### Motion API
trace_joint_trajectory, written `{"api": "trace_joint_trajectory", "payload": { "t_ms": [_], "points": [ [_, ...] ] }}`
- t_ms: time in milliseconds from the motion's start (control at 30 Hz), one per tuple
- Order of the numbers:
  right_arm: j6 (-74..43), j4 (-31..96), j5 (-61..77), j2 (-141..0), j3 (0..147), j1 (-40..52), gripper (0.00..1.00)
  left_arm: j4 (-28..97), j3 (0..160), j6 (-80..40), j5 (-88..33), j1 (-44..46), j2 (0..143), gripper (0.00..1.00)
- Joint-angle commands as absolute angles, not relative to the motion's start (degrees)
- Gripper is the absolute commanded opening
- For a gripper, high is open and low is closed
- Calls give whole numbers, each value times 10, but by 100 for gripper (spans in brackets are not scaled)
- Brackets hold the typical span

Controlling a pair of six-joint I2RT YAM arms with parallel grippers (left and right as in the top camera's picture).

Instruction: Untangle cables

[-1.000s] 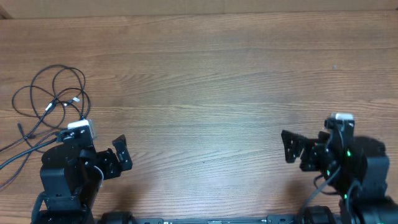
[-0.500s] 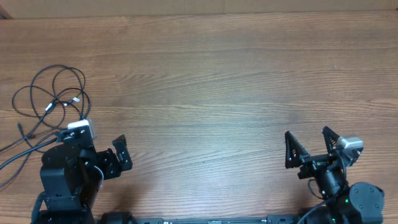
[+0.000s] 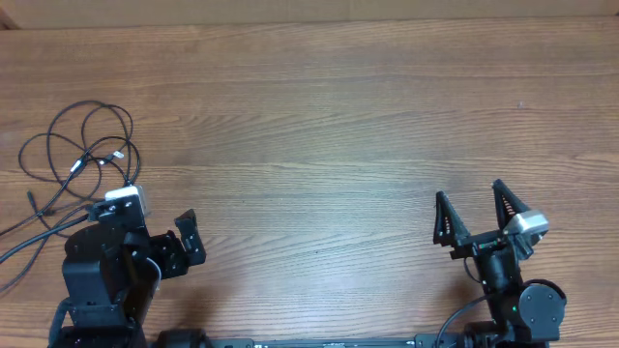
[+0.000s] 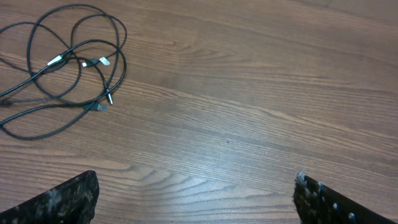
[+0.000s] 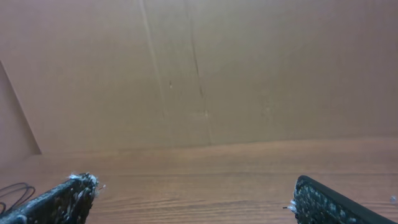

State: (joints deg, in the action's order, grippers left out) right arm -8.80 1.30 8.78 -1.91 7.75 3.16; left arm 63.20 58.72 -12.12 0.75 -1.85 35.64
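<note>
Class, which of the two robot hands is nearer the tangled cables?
The left hand: the cables lie close by on its side, while the right hand sits at the opposite side.

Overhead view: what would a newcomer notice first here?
A loose tangle of thin black cables lies at the far left, with silver plug ends showing among the loops. The left gripper and right gripper both stand open at the near edge of the wooden table, holding nothing. Only the left one is near the tangle.
</note>
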Motion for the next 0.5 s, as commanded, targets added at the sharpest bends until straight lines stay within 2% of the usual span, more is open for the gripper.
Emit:
{"api": "trace_joint_trajectory", "payload": {
  "t_ms": [0, 467],
  "points": [
    [-85, -1, 86, -1, 58, 37, 100, 632, 583, -133, 15, -14, 356, 99],
    [-85, 25, 86, -1, 4, 47, 100, 632, 583, -133, 15, -14, 356, 99]
  ]
}}
